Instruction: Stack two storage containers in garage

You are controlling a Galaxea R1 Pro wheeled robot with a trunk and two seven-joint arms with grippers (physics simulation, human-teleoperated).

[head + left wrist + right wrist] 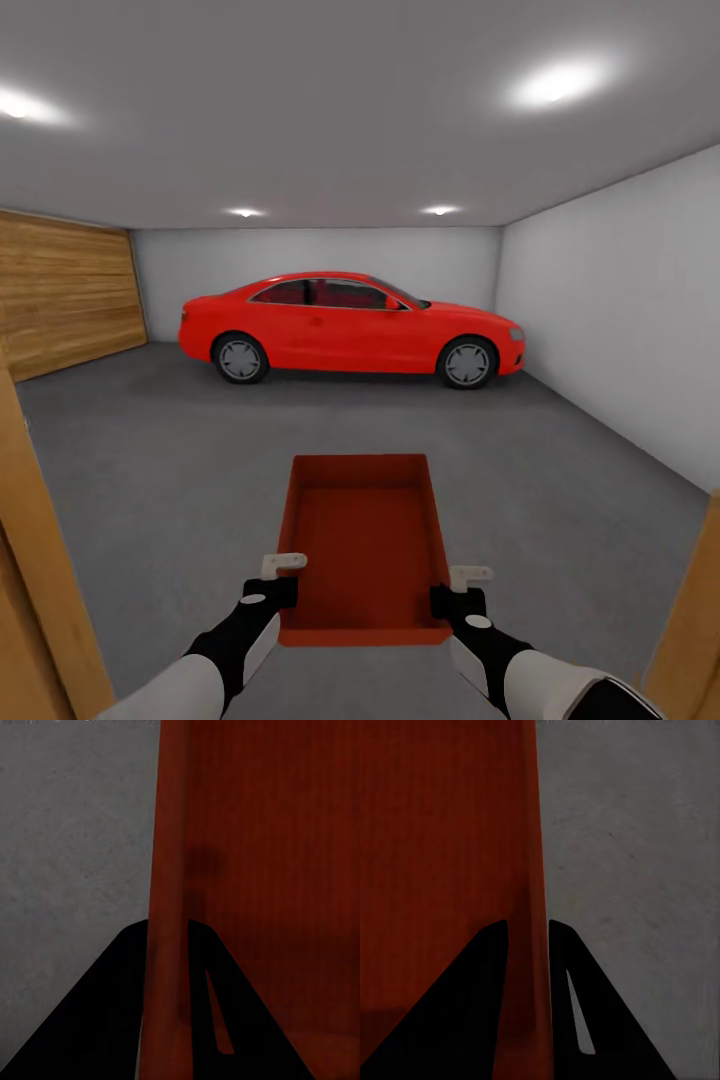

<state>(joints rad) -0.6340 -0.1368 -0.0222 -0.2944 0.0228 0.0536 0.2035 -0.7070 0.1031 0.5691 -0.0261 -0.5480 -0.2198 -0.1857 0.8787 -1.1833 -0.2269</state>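
One storage container (pixel 363 540) — one red car (pixel 350 327) — two end effectors, left (pixel 281 578) and right (pixel 457 588).

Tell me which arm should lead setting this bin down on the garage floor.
Neither alone: the left gripper and the right gripper each clamp one long wall of the orange-red rectangular plastic bin, at matching spots near its close end above the grey concrete floor. Lower both together.

You see the garage evenly lit by round ceiling lamps (pixel 560 82) that glare softly. The head view is slightly blurred and stretches toward its edges. Both wrist views are dim; the black fingers (pixel 112 1012) show no detail.
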